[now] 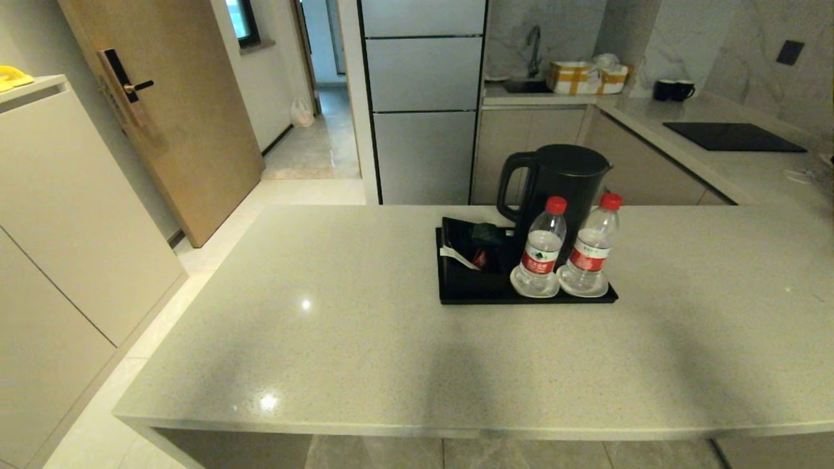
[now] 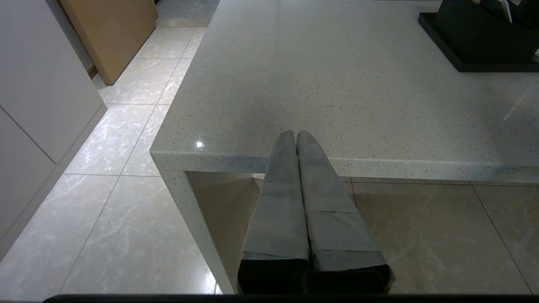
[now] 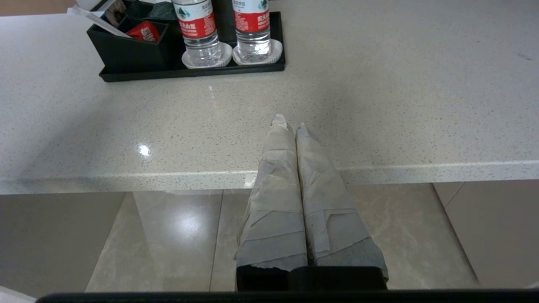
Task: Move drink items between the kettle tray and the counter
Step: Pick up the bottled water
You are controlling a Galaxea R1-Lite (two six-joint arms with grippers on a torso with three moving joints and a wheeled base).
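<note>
Two clear water bottles with red caps stand upright on the black kettle tray [image 1: 456, 296], each on its own white round coaster: the left bottle [image 1: 542, 246] on the left coaster [image 1: 519, 285], the right bottle [image 1: 591, 244] on the right coaster [image 1: 603, 286]. The bottles stand just beside each other at the tray's near edge. The black electric kettle [image 1: 563, 176] stands directly behind them. A black sachet holder [image 1: 469, 251] occupies the tray's left portion, holding packets. The tray rests on the light grey speckled counter [image 1: 326, 326], toward its far side.

The left gripper [image 2: 296, 134] hangs at the counter's near edge, fingers pressed together, holding nothing. The right gripper [image 3: 289, 126] sits likewise at the near edge, fingers pressed together and empty, well apart from the bottles. Neither arm appears in the head view.

Beyond, two black mugs [image 1: 674, 89] stand on the grey worktop near a black cooktop [image 1: 733, 137].
</note>
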